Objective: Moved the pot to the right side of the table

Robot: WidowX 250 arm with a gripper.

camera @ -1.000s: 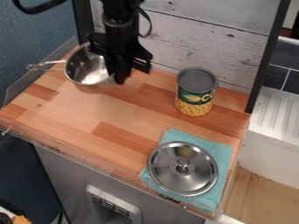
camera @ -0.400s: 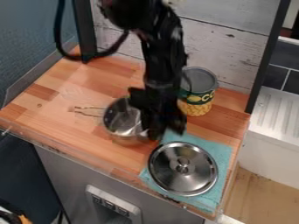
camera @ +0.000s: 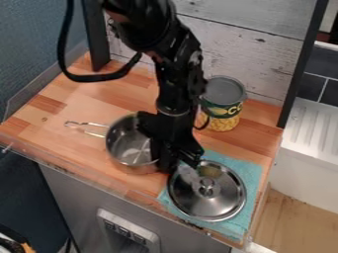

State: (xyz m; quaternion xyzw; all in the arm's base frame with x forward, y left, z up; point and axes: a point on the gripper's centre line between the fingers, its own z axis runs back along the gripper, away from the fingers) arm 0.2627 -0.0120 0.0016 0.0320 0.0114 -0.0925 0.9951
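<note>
One risk: your gripper (camera: 178, 164), seemingly clenched on the pot (camera: 129, 144) at its 4 o'clock rim, crowds the lid (camera: 210, 196); swinging low toward 4 could knock it.

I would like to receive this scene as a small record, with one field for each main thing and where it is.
pot: shiny silver metal pot, open, wire handle pointing to the picture's left
gripper: black two-finger gripper, at the pot's right-hand rim in the picture
lid: round steel lid with central knob, lying on a teal cloth
can: green-and-yellow corn can, upright, behind the lid
surface: light-brown wooden tabletop
</note>
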